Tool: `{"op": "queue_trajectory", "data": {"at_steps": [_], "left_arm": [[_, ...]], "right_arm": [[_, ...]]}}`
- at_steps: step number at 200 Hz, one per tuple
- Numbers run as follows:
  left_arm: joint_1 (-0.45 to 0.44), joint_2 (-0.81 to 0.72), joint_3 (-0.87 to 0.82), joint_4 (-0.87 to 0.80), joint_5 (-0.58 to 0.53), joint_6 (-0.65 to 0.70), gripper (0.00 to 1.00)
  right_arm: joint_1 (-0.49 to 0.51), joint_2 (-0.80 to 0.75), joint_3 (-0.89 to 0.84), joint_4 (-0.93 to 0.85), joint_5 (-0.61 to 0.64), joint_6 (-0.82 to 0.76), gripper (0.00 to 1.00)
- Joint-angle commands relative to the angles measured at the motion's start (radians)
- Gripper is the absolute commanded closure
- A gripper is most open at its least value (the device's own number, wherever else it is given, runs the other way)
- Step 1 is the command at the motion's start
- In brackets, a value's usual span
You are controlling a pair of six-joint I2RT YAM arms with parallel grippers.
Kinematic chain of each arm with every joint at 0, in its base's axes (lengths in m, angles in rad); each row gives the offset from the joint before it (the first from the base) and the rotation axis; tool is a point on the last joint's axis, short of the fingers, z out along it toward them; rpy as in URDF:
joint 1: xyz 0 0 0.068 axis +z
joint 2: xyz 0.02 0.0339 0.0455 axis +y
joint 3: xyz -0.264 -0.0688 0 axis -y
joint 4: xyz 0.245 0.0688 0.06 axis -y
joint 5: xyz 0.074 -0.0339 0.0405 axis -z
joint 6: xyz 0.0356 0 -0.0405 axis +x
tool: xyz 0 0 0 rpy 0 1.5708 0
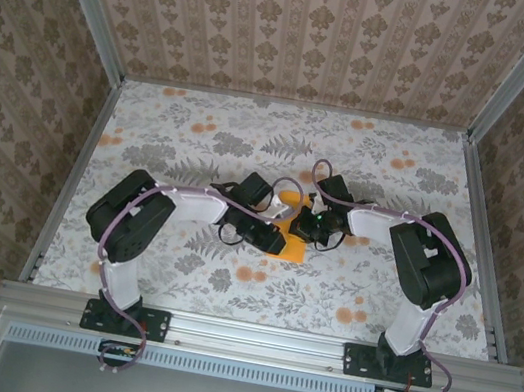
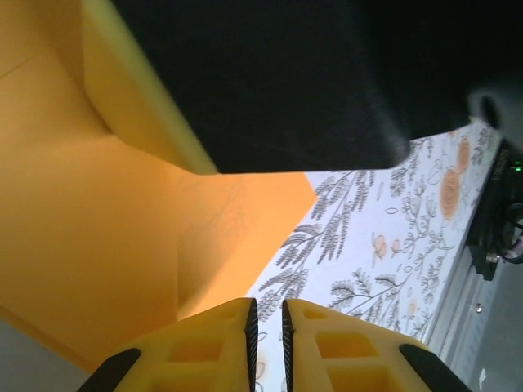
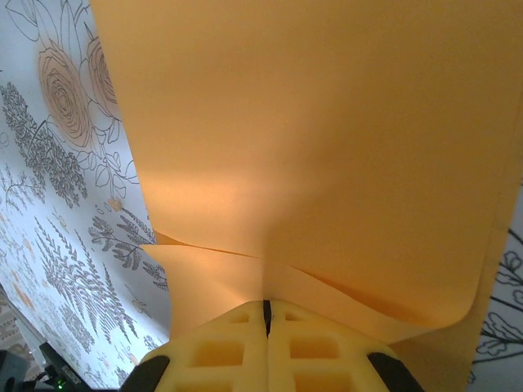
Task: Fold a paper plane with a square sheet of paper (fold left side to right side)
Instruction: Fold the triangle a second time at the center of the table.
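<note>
Right wrist: my right pincer (image 3: 266,317) clamps the square sheet of paper (image 3: 310,139), bowed, mid-table between both arms. Fold begun, crease not yet pressed. Left pincer (image 2: 266,320) narrow, whether gripping I cannot tell.

Left arm (image 1: 189,206), right arm (image 1: 407,237) flank the paper (image 1: 291,249); far cloth (image 1: 253,129) lies open

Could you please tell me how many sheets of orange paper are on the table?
1: the paper lies at the middle of the table, pinched by the right fingers; others may be hidden underneath.
</note>
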Motion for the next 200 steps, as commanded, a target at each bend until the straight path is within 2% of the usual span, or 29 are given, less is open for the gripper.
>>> {"op": "queue_trajectory", "data": {"at_steps": [1, 28, 122, 175, 180, 200], "left_arm": [[-0.002, 0.025, 0.027, -0.064, -0.035, 0.051, 0.81], [-0.003, 0.026, 0.029, -0.075, -0.086, 0.060, 0.81], [0.006, -0.008, 0.005, -0.070, -0.128, 0.058, 0.82], [0.032, -0.071, -0.046, -0.005, -0.052, 0.027, 0.87], [0.036, -0.079, -0.050, 0.006, -0.011, 0.020, 0.87], [0.053, -0.108, -0.060, 0.043, 0.028, -0.003, 0.87]], "right_arm": [[0.005, 0.044, -0.005, -0.108, 0.057, -0.013, 0.96], [0.005, 0.043, -0.005, -0.110, 0.059, -0.015, 0.96], [0.005, 0.047, 0.001, -0.123, 0.065, -0.024, 0.96], [0.005, 0.048, 0.005, -0.128, 0.071, -0.025, 0.96], [0.005, 0.047, 0.005, -0.128, 0.070, -0.025, 0.96], [0.005, 0.047, 0.007, -0.129, 0.070, -0.024, 0.96]]}}
